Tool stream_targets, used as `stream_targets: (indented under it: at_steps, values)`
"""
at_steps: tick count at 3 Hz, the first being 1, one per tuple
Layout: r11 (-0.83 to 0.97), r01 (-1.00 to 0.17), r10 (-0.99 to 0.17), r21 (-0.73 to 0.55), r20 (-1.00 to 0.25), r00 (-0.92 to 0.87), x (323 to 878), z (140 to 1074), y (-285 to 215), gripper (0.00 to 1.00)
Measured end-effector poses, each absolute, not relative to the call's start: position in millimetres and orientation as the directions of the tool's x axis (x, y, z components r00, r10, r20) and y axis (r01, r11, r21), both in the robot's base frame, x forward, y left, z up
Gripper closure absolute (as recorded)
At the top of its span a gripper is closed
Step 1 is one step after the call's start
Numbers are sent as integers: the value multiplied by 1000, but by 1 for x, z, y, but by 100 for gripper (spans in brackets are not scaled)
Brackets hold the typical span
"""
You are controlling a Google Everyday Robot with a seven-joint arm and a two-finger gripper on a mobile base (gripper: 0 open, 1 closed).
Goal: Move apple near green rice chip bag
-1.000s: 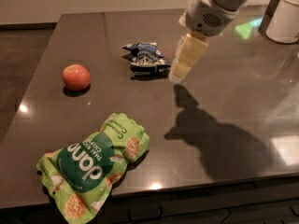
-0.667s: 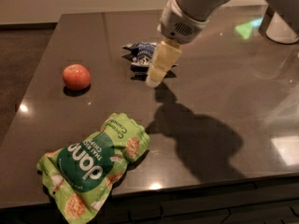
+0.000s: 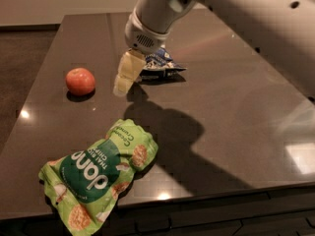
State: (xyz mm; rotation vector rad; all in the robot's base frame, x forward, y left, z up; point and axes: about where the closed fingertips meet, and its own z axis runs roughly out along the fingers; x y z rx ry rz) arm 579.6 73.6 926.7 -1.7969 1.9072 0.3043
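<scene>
The apple (image 3: 80, 81) is lying near the tabletop's (image 3: 236, 112) left edge, well apart from the bag (image 3: 98, 173) at the front-left corner. The hand (image 3: 121, 87) is hanging just beside the apple, holding nothing; how far open it is cannot be told. The apple is judged firm, smooth and likely slippery, best taken across its middle.

The desk (image 3: 236, 107) is dark brown-grey and glossy, with pale patches of reflected light. The apple (image 3: 80, 81) is red-orange, with a plain, unpatterned skin. The green rice chip bag (image 3: 98, 173) is lime green. It carries a dark green oval with white lettering and printed tan rice-chip rounds. The small bag (image 3: 160, 65) is dark blue and white. The claw (image 3: 122, 86) is pale cream-yellow and plain, and it sits well above the desk between the apple and the small bag. The arm (image 3: 162, 9) is off-white, with a grey perforated patch near the wrist. Its shadow (image 3: 172, 132) on the desk is near black.
</scene>
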Motion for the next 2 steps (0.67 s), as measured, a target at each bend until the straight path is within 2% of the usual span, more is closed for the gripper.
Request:
stream_targets:
  at_steps: [2]
  values:
    - [53,-991,-859,-125,-512,19,593,901,143,0]
